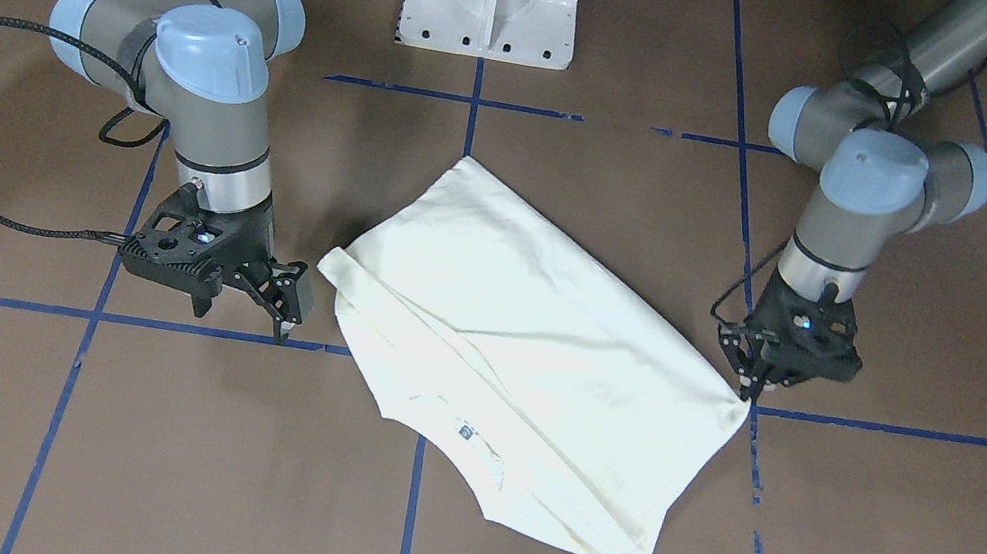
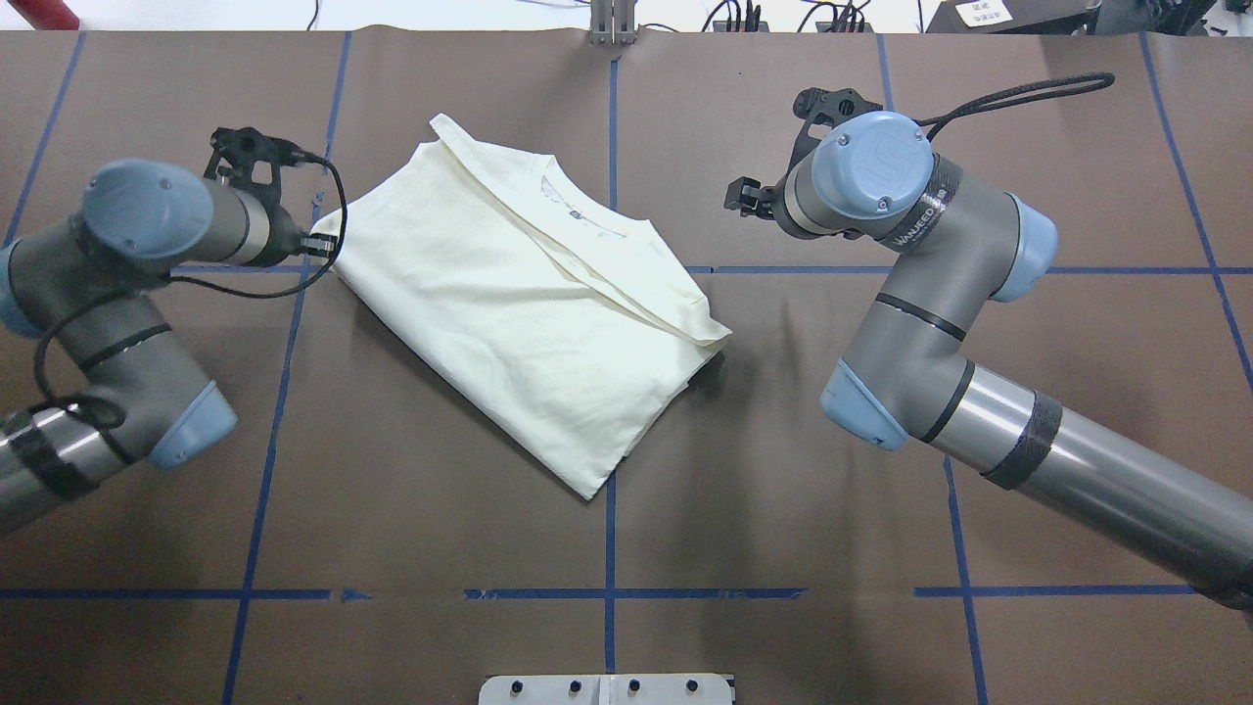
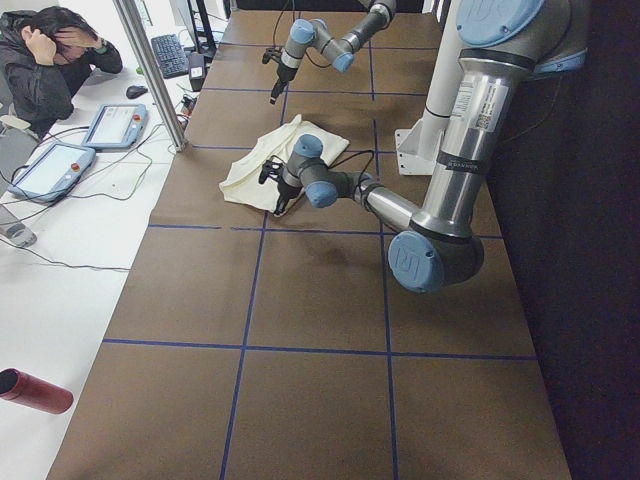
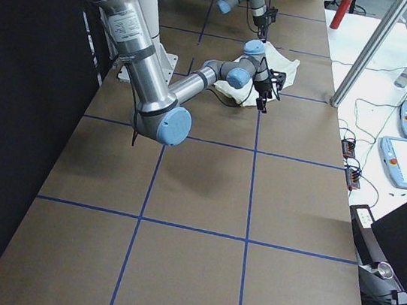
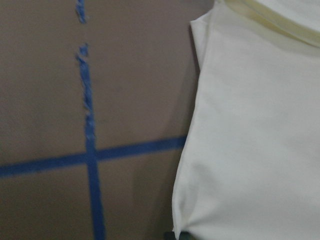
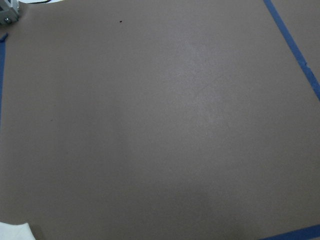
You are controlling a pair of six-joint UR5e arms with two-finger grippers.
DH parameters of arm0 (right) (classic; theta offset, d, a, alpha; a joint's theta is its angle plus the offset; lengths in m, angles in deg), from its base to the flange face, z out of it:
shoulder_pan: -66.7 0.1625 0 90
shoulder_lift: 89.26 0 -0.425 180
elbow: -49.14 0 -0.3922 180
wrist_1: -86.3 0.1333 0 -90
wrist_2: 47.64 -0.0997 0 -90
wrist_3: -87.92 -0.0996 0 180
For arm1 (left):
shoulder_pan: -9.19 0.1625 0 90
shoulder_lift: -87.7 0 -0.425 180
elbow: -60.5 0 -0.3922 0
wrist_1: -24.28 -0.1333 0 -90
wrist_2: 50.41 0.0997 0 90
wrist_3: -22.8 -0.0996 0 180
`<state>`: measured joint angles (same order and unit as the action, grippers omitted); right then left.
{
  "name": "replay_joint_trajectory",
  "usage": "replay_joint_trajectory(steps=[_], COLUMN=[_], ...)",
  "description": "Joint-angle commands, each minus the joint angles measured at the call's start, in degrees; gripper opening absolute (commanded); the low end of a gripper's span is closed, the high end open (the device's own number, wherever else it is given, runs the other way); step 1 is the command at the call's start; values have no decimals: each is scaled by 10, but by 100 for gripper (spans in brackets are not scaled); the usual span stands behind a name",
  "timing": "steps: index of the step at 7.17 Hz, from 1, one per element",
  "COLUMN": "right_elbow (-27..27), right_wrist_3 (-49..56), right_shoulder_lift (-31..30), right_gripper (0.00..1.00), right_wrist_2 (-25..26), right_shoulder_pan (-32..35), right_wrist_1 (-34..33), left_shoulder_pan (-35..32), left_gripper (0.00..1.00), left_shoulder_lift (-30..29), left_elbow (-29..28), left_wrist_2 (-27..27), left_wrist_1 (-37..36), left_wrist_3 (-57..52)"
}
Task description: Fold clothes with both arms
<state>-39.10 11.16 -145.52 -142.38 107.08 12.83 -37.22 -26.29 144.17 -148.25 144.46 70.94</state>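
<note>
Cream-white long-sleeved T-shirt (image 1: 536,325), folded into a compact slanted panel, plain side up, with the neckline and a small label (image 1: 463,431) showing at the fold nearest the operators' edge. It lies on the brown counter (image 1: 862,545), except for the corner held up by the left tool, around the middle of its width and somewhat nearer the edge away from the robot.

Left tool (image 1: 749,393): points down at the shirt's corner on the robot's left, touching it, with the fingers drawn together. Cloth is pinched between them. The left wrist view shows this corner beside a crossing of blue tape lines (image 1: 913,430).

Right tool (image 1: 289,312): fingers spread, holding nothing, just beside the shirt's opposite folded end and apart from it. The right wrist view shows bare counter and a sliver of cloth at its lower left corner.

The 2 arms, left arm (image 1: 866,180) and right arm (image 1: 203,84), flank the shirt. A white pedestal (image 1: 491,2) stands at the robot's edge.
</note>
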Motion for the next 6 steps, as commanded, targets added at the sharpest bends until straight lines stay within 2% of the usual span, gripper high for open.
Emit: replay_joint_trajectory(steps=[1,2,3,4,5,6], right_elbow=[0,-3,-4,-4,2,14], right_wrist_3=[0,0,-1,-2,-17,-57], right_shoulder_lift=[2,4,7,12,31,50], right_gripper=[100,100,100,100,100,100], right_wrist_2=[-1,-1,-1,-1,0,2], right_shoulder_pan=[0,0,-2,-6,-8,-13], right_wrist_1=[0,0,-1,-1,-3,-4], left_shoulder_pan=[-41,-43,-52,-61,-62,-81], left_gripper=[0,0,0,45,99,100], left_shoulder_lift=[-181,-232,-232,-229,-192,-179], left_elbow=[-229,-331,-342,-338,-297,-261], left_wrist_2=[35,55,55,50,45,-13], left_wrist_1=[32,94,117,126,151,153], left_wrist_3=[-17,-17,-18,-19,-26,-42])
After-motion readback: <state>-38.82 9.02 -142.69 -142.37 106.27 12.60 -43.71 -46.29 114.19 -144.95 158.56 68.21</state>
